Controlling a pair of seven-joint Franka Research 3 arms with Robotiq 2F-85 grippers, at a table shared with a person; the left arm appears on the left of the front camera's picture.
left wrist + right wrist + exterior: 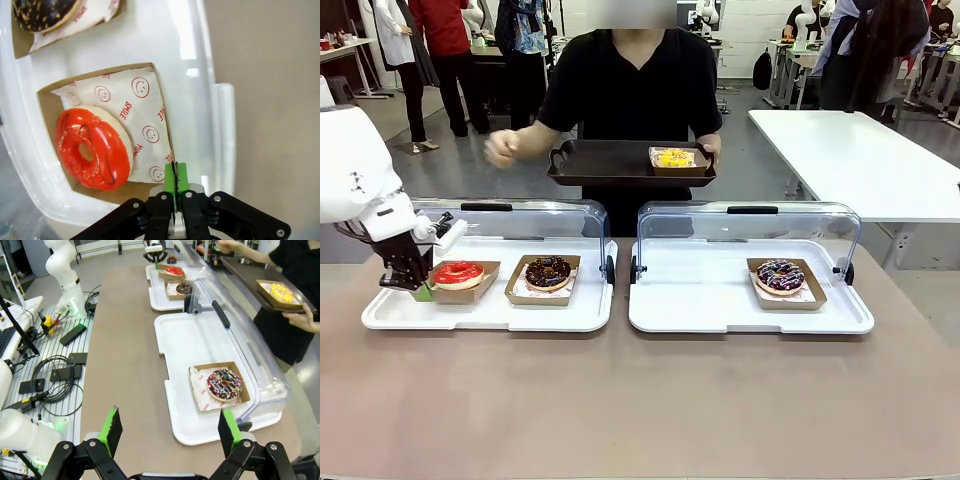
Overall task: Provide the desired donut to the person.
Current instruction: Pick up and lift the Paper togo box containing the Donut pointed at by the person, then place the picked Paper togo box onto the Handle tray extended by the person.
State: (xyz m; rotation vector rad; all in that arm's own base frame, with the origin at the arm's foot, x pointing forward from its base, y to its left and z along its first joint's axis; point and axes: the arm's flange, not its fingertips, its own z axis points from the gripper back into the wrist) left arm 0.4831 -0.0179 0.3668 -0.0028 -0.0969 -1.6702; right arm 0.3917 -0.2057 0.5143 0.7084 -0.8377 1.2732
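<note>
A red-glazed donut (458,273) (92,147) lies in a brown cardboard tray (47,107) at the left end of the left white serving tray (485,312). My left gripper (423,288) (175,176) is shut on that cardboard tray's near edge. A chocolate donut (548,272) (45,12) sits beside it. The person (632,80) stands across the table holding a black tray (610,165) with a yellow donut (673,157), the other hand (502,147) raised. My right gripper (170,432) hangs open high above the table, facing a sprinkled donut (225,384) (780,276).
Both white serving trays have clear lids (750,225) tipped open at the back. The right serving tray (700,300) holds the sprinkled donut at its right end. Cables and boxes (60,370) lie beside the table on the robot's side. A white table (860,160) stands at the back right.
</note>
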